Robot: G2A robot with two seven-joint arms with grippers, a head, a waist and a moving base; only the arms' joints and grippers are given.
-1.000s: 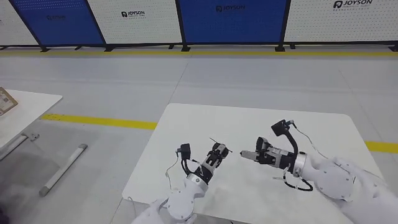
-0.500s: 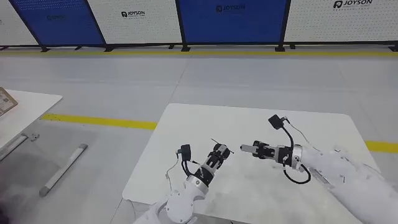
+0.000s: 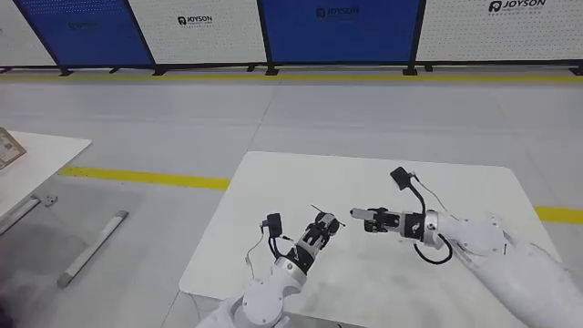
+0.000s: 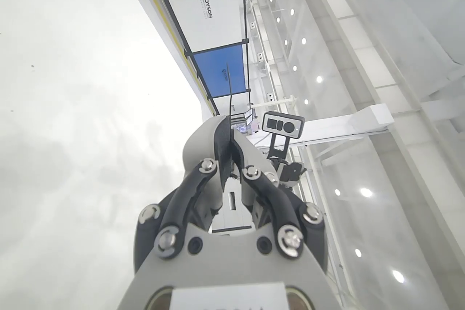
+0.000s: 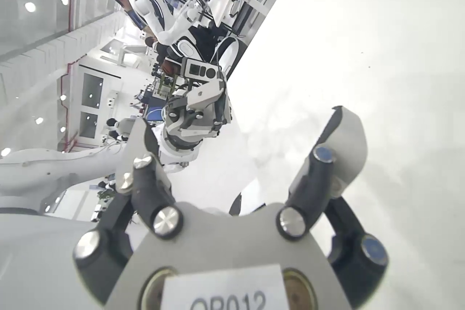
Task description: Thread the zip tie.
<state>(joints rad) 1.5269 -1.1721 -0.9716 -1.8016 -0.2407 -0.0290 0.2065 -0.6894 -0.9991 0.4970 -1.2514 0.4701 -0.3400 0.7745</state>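
L gripper (image 4: 228,139): nearest item, over near half of table (image 3: 301,178), somewhat left of mid, closer to near edge than far edge. Fingers (image 4: 203,151) brought fully together, black pads pinching the zip tie (image 4: 229,93). No gap visible betw. pads.

Zip tie: thin black strip, one part clamped in L pads. Free end sticks out past the fingertips and tapers to a fine tip. Held by L gripper only, near table mid. In top view it reads as a short dark line at the L fingertips. Head of tie: can't tell where it is, too small or hidden in pads. Whether any part touches the tabletop: can't tell.

R gripper (image 5: 239,119): next out, approx. over table mid, to the right of L gripper and a little farther from near edge. Fingers spread wide, nothing betw. them, bare white tabletop shows through the gap. Arm comes in from the right side of table. R tips face L gripper, near it but apart, not touching L gripper. R wrist view shows L gripper ahead of the open fingers. L wrist view shows R wrist's camera box to the right of the L fingertips.

Beyond table: grey floor w/ yellow floor line (image 3: 137,178) running past far left corner. Second white table (image 3: 36,159) well off to the left. Farthest: row of blue and white panels (image 3: 337,14) on black frames.
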